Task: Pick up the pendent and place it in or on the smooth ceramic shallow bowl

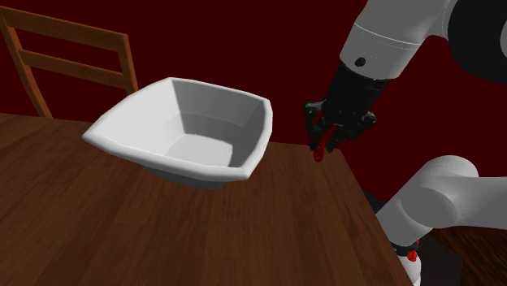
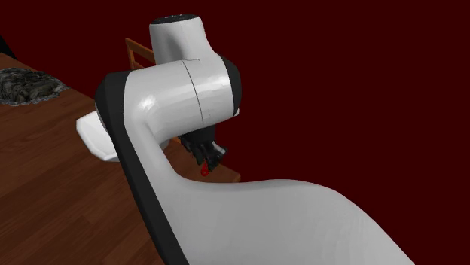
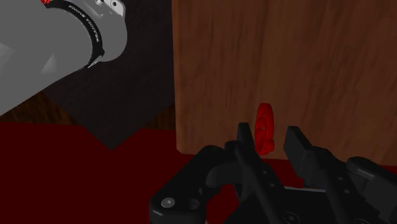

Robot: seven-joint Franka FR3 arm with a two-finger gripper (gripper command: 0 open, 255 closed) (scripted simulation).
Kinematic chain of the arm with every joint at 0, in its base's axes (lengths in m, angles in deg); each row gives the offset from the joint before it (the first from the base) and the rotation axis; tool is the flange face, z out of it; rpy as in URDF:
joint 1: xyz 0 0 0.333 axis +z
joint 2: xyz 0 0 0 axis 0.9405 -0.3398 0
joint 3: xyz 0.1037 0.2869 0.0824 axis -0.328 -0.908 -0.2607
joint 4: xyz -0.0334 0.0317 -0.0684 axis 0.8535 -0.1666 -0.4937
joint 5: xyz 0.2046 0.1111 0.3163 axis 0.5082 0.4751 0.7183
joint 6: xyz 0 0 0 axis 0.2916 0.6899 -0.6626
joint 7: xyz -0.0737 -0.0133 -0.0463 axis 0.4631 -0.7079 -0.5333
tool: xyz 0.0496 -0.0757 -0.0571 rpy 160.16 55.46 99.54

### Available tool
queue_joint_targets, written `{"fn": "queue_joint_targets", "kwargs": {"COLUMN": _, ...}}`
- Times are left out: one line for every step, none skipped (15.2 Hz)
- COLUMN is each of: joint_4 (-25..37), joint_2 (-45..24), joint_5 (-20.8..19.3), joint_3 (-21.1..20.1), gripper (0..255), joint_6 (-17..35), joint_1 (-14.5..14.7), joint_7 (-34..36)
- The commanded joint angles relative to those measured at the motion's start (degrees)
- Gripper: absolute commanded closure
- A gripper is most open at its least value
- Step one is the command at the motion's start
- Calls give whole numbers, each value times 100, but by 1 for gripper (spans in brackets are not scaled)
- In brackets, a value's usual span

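A: Task thing first. Where?

B: Small red pendant (image 1: pixel 319 151), right of centre in the shoulder view, by the far corner of the brown wooden table (image 1: pixel 162 236). Same red speck (image 2: pixel 205 172) mid-frame in the second exterior view, just under the hand. Seems to lie on the wood, hard to confirm.

A: Gripper?

B: All-black two-finger gripper (image 3: pixel 267 132) straddling the pendant (image 3: pixel 264 127). Fingers (image 3: pixel 244 141) apart, a sliver of wood visible on each side of the red. Open, not clasping, going by the wrist view.

A: Why there, like that?

B: Probably lined up for the pinch: pointing down, one finger per side, long axis of the pendant running along the gap. Close to the table's edge, so little margin; risk of knocking it off with a nudge.

A: Target?

B: White, smooth, squarish shallow bowl (image 1: pixel 203 122), left of centre in the shoulder view, near the pendant but apart from it. Empty inside. White sliver of it (image 2: pixel 89 135) at the left of the second exterior view, behind the arm.

A: Anything in the way?

B: Bowl's near wall to clear, so lift before crossing. No clutter between pendant and bowl. Brown wooden chair (image 1: pixel 73 57) upper left of the shoulder view, behind the table, out of the path. Dark grey lumpy heap (image 2: pixel 26 84) on the table, upper left of the second exterior view, well apart. White arm (image 2: pixel 226 203) blocking much of that view.
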Motion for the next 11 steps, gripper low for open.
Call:
{"fn": "queue_joint_targets", "kwargs": {"joint_4": 0, "joint_2": 0, "joint_5": 0, "joint_3": 0, "gripper": 255, "joint_6": 0, "joint_1": 0, "joint_7": 0}}
{"fn": "queue_joint_targets", "kwargs": {"joint_4": 0, "joint_2": 0, "joint_5": 0, "joint_3": 0, "gripper": 255, "joint_6": 0, "joint_1": 0, "joint_7": 0}}
{"fn": "queue_joint_targets", "kwargs": {"joint_4": 0, "joint_2": 0, "joint_5": 0, "joint_3": 0, "gripper": 255, "joint_6": 0, "joint_1": 0, "joint_7": 0}}
{"fn": "queue_joint_targets", "kwargs": {"joint_4": 0, "joint_2": 0, "joint_5": 0, "joint_3": 0, "gripper": 255, "joint_6": 0, "joint_1": 0, "joint_7": 0}}
{"fn": "queue_joint_targets", "kwargs": {"joint_4": 0, "joint_2": 0, "joint_5": 0, "joint_3": 0, "gripper": 255, "joint_6": 0, "joint_1": 0, "joint_7": 0}}
{"fn": "queue_joint_targets", "kwargs": {"joint_4": 0, "joint_2": 0, "joint_5": 0, "joint_3": 0, "gripper": 255, "joint_6": 0, "joint_1": 0, "joint_7": 0}}
{"fn": "queue_joint_targets", "kwargs": {"joint_4": 0, "joint_2": 0, "joint_5": 0, "joint_3": 0, "gripper": 255, "joint_6": 0, "joint_1": 0, "joint_7": 0}}
{"fn": "queue_joint_targets", "kwargs": {"joint_4": 0, "joint_2": 0, "joint_5": 0, "joint_3": 0, "gripper": 255, "joint_6": 0, "joint_1": 0, "joint_7": 0}}
{"fn": "queue_joint_targets", "kwargs": {"joint_4": 83, "joint_2": -23, "joint_5": -27, "joint_3": 27, "gripper": 255, "joint_6": -60, "joint_1": -14, "joint_7": 4}}
{"fn": "queue_joint_targets", "kwargs": {"joint_4": 168, "joint_2": -49, "joint_5": -53, "joint_3": 52, "gripper": 255, "joint_6": -121, "joint_1": -29, "joint_7": 8}}
{"fn": "queue_joint_targets", "kwargs": {"joint_4": 254, "joint_2": -76, "joint_5": -80, "joint_3": 78, "gripper": 255, "joint_6": -181, "joint_1": -43, "joint_7": 12}}
